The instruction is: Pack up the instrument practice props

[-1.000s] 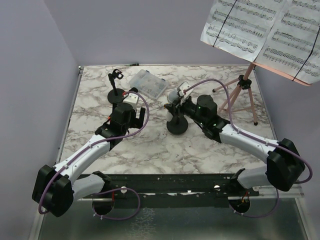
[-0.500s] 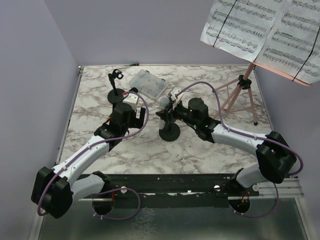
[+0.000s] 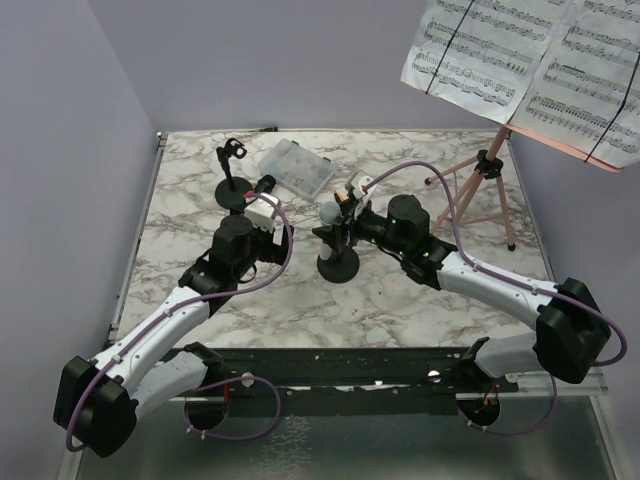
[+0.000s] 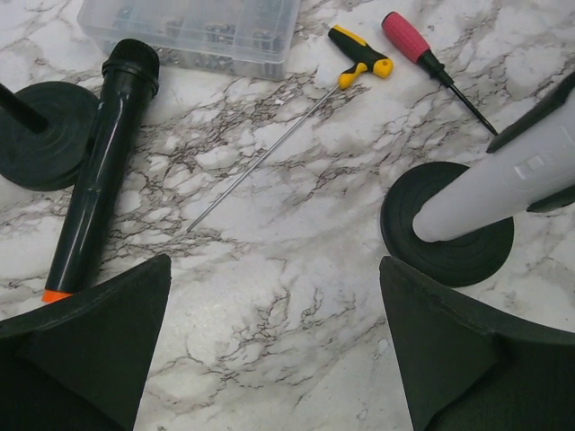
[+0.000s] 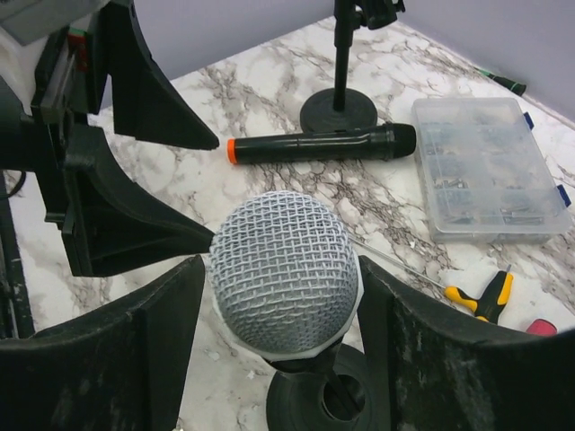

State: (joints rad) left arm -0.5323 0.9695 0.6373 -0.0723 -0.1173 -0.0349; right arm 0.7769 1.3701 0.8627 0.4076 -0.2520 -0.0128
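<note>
Marble worktop (image 3: 300, 300) | right tool (image 3: 345, 207) opening around grey-headed microphone (image 5: 284, 269), seated tilted in mic holder (image 4: 467, 259) | step judged: extraction | left tool (image 4: 274, 269) spread near flat-lying black microphone (image 4: 99, 171) | next: straight pull required.

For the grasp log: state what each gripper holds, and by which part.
Right gripper: opening around the grey-headed microphone, nothing held. Left gripper: open, nothing held.

The left arm (image 3: 165, 320) and right arm (image 3: 490, 283) wear white shells between chunky black joint housings, each trailed by a looping purple cable (image 3: 290, 240). The left gripper (image 4: 274, 260) and right gripper (image 5: 280, 260) have matte black, wedge-shaped fingers.
</note>
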